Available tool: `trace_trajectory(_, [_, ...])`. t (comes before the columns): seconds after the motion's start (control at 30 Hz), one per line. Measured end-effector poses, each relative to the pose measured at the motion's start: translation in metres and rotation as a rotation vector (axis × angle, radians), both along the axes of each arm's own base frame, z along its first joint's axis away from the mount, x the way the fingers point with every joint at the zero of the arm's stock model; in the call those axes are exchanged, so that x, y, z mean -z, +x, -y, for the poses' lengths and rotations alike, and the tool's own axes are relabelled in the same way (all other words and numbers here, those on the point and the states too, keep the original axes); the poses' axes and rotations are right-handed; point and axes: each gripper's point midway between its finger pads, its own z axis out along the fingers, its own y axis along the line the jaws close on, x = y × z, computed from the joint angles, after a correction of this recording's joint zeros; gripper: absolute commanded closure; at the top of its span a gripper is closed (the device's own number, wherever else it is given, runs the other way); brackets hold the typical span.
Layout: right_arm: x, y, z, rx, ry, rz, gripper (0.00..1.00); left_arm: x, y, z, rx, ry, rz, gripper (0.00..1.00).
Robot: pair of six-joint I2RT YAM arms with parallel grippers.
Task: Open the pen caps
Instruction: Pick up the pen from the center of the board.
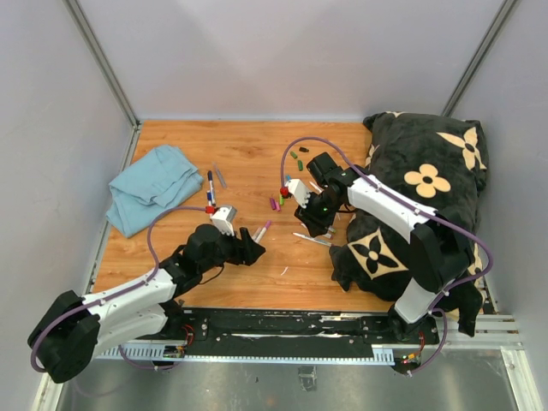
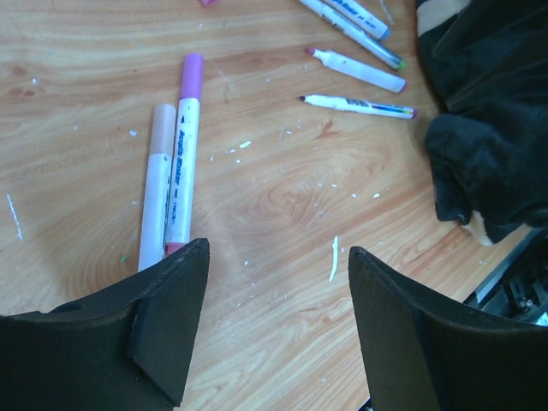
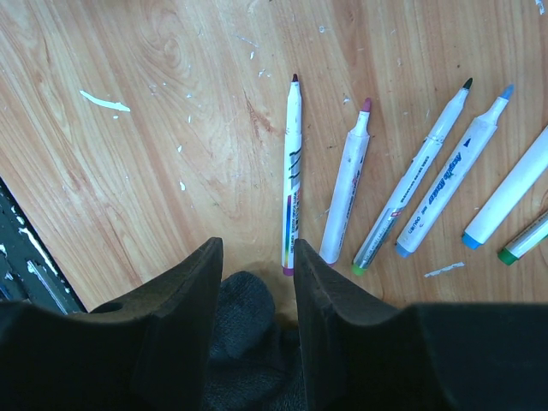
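My left gripper [image 2: 279,248] [image 1: 250,249] hovers open over bare wood with nothing between its fingers. Just beyond its left finger lie two capped markers side by side, one with a purple pen cap [image 2: 192,68], the other with a pale pink cap [image 2: 162,124]. My right gripper [image 3: 257,244] [image 1: 310,223] is open too, low over a fold of black fabric [image 3: 244,308]. Ahead of it lie several uncapped markers [image 3: 293,180]. Loose pen caps [image 1: 275,204] sit on the table left of the right gripper, with three more [image 1: 295,157] further back.
A black blanket with cream flowers [image 1: 428,184] covers the table's right side and touches the right arm. A folded blue cloth [image 1: 152,187] lies at the back left, with capped pens [image 1: 211,183] beside it. The near table edge [image 2: 505,274] is close to the left gripper.
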Motion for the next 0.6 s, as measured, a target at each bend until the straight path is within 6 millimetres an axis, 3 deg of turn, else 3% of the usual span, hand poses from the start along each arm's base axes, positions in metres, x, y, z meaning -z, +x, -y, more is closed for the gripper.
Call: trace_trajectory(0.6, [0.0,0.0,0.0,-0.003,0.0,0.001,0.59,0.014,-0.003,0.002,-0.024,0.141,-0.015,0.31])
